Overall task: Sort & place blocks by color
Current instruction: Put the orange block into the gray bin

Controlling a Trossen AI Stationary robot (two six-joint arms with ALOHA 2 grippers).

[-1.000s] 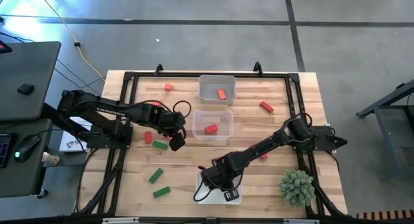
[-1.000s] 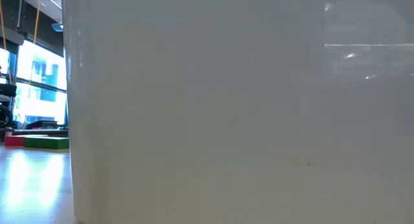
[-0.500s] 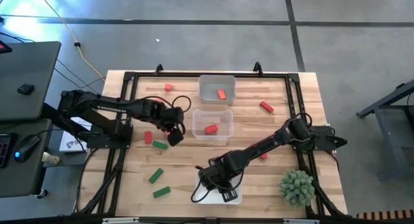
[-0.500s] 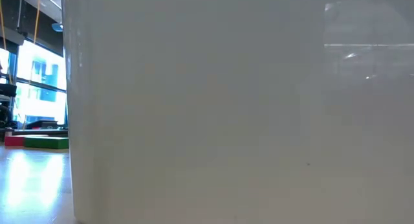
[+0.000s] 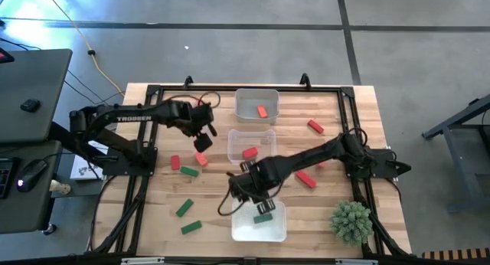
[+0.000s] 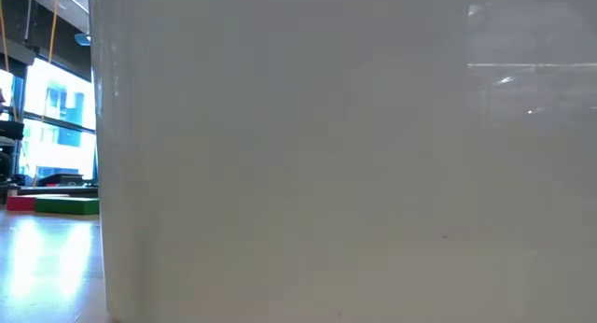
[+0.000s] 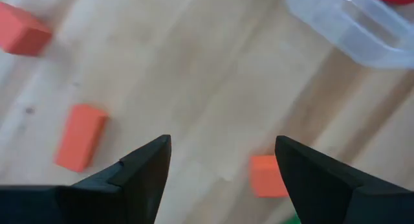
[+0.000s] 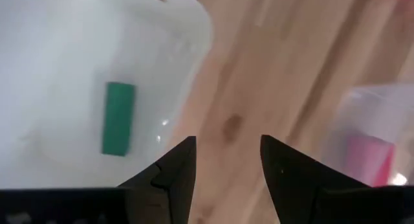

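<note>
Low view blocked by a white tray wall (image 6: 326, 174); both tools' fingers apart, empty.

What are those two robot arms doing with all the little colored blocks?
They are sorting blocks by color into clear plastic trays. The right gripper, jaws open and empty, hangs at the edge of the nearest tray, where a green bar block lies. The left gripper, jaws open and empty, hovers over the wooden table above an orange-red cube block. More red and green blocks lie loose on the table.
</note>
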